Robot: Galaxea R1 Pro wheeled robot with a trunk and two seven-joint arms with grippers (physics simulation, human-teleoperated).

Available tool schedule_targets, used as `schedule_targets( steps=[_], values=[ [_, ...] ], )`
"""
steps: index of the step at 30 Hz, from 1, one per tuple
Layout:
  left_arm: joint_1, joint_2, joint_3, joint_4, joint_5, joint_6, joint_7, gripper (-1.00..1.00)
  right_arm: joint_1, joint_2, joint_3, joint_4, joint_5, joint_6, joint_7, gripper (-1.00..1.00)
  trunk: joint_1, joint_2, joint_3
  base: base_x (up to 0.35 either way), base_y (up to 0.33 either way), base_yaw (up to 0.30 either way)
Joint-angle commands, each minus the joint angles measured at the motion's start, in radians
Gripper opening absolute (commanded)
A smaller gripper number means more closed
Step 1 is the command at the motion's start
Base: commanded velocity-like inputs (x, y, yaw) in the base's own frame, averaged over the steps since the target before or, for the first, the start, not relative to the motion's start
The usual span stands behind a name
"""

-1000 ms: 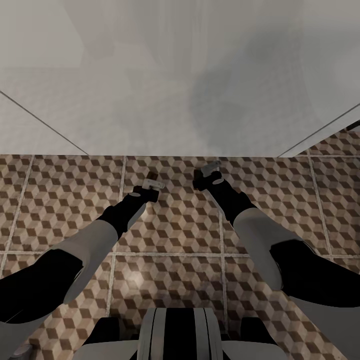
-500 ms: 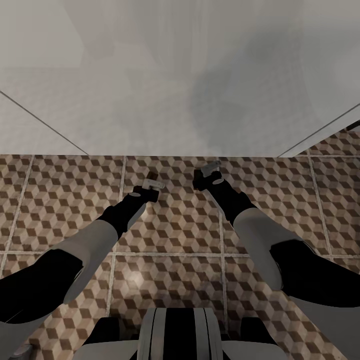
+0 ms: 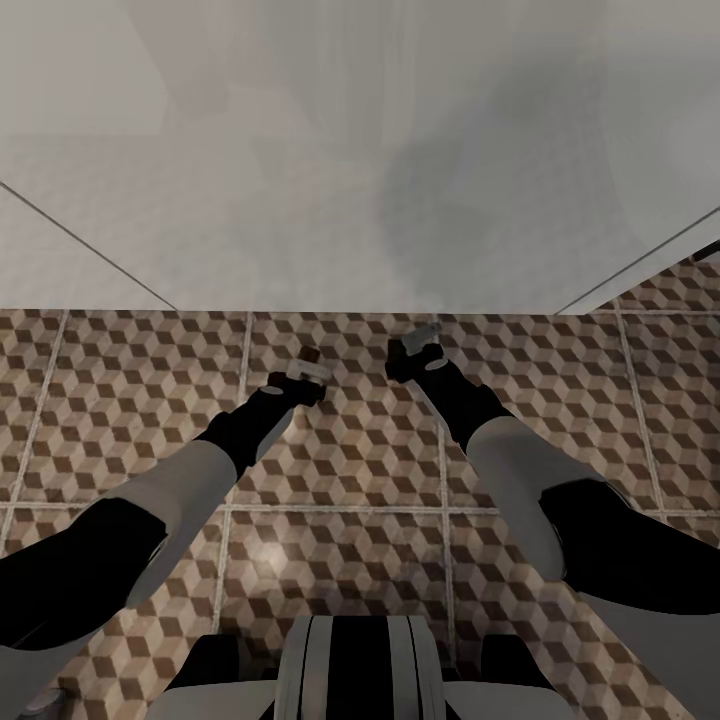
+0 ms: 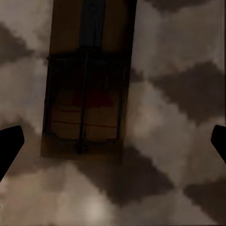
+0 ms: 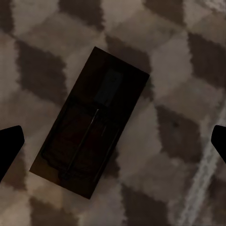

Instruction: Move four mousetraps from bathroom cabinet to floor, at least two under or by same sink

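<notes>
At the bottom centre of the head view sits the robot's own trunk (image 3: 350, 670), and from it both arms reach forward and down over the bathroom floor (image 3: 130, 400), its cube-patterned tiles crossed by pale grout lines. The arms are held low, I judge, because this is the setting-down stage: the boards belong on the tiles, and a short drop keeps them flat and where intended.

The left gripper (image 3: 305, 372) hangs in the middle of the frame, slightly left of centre. In the left wrist view its fingertips (image 4: 9, 148) stand wide apart at the two side edges, holding nothing. A mousetrap (image 4: 87, 89) lies flat on the tiles between and beyond them, nearer the left-hand tip, its wire frame and red mark facing up. It looks released rather than gripped.

The right gripper (image 3: 420, 345) is just right of centre, a little farther up the frame. Its fingertips (image 5: 10, 146) are likewise spread to the frame edges and grasp nothing. A second mousetrap (image 5: 92, 122), dark and in shadow, lies askew on the floor between them, clear of both tips, with a grout line running by at the lower right.

Beyond both grippers a broad white surface (image 3: 360, 180) fills the upper half of the head view; I can't tell what fixture it is.
</notes>
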Motion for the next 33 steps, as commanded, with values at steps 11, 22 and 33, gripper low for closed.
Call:
schedule_targets(
  steps=[11, 22, 33],
  values=[
    [0.000, 0.002, -0.032, 0.004, 0.011, 0.003, 0.008, 1.00, 0.000, 0.000, 0.003, 0.001, 0.010, 0.000, -0.001, 1.00, 0.000, 0.000, 0.000, 0.000, 0.000, 0.000],
    [0.000, 0.002, -0.033, 0.006, 0.012, 0.003, 0.008, 1.00, 0.000, 0.000, 0.003, 0.001, 0.010, 0.000, -0.001, 1.00, 0.000, 0.000, 0.000, -0.044, 0.000, 0.000],
    [0.000, 0.002, -0.034, 0.010, 0.011, 0.003, 0.008, 1.00, 0.000, 0.000, 0.003, 0.005, 0.010, 0.000, -0.001, 1.00, 0.000, 0.000, 0.000, -0.292, 0.000, 0.000]
  ],
)
